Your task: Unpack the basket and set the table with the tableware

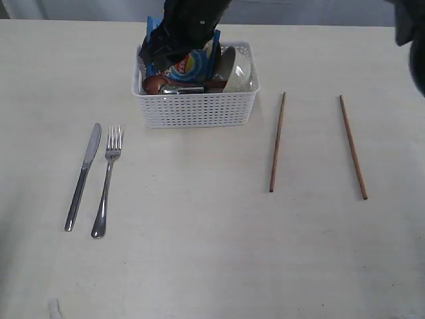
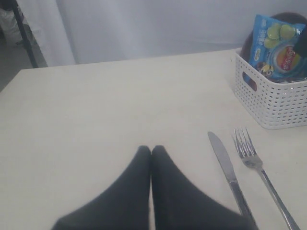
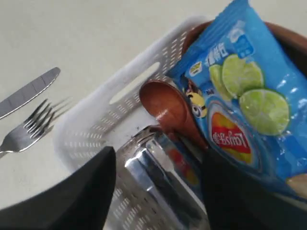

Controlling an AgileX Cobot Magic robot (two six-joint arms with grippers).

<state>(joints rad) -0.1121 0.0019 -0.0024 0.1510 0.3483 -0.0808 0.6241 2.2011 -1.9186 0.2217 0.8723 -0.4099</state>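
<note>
The white basket (image 1: 196,109) stands at the back of the table (image 1: 212,252). It holds a shiny steel cup (image 3: 158,191) lying on its side, a dark red spoon (image 3: 165,108), a pale bowl (image 1: 238,70), a brown plate (image 3: 288,40) and a blue chip bag (image 3: 244,105). My right gripper (image 3: 158,158) is moving above the basket, part open, with its fingers not yet around the cup. On the left of the table lie the knife (image 1: 83,176) and fork (image 1: 107,179). Two chopsticks (image 1: 277,141) (image 1: 352,147) lie apart on the right. My left gripper (image 2: 151,149) is shut and empty above bare table, left of the knife (image 2: 228,170).
The right arm (image 1: 189,23) comes down from the back and hides part of the basket's contents. The chip bag leans against the plate, right beside the cup. A dark shape (image 1: 412,33) sits at the top right corner.
</note>
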